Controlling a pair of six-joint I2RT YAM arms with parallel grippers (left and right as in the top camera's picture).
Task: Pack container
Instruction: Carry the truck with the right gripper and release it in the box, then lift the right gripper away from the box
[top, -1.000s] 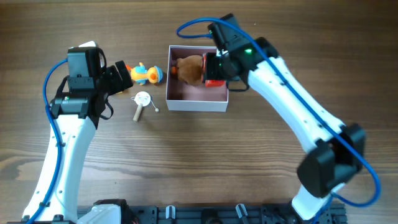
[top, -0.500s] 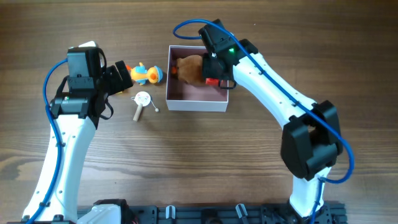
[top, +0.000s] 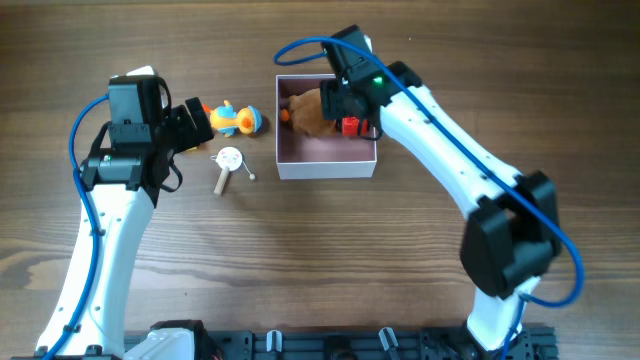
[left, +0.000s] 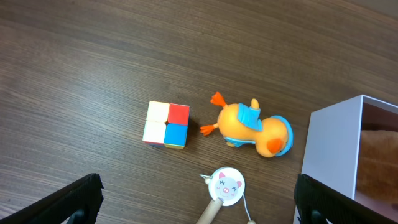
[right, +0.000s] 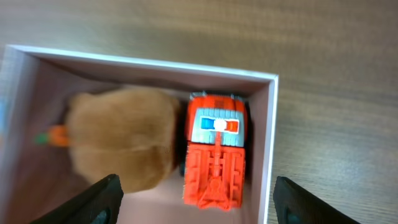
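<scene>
Two arms at the wooden table, toys partly packed. My right gripper hangs over the container, jaws spread wide and holding nothing; both fingertips show only at the lower corners of the wrist view. The white-walled, pink-floored box lies directly beneath those jaws, its far wall ahead of the fingertips.

Inside it, a brown plush toy fills the side below one finger, with an orange bit poking out at its outer edge. Beside the plush and touching it, a red toy truck with a blue and white roof lies along the container's wall, below the gap between my fingers and nearer the other one.

My left gripper is also spread wide and empty, well apart from the box. Ahead of its jaws on the bare wood lies an orange duck toy with a blue wing, between the jaws' line and the container's outer wall. Just beside the duck, on the side away from the box, sits a small colour cube. Nearest the jaws, in the gap between the fingers, lies a pig-faced rattle drum on a wooden handle.
</scene>
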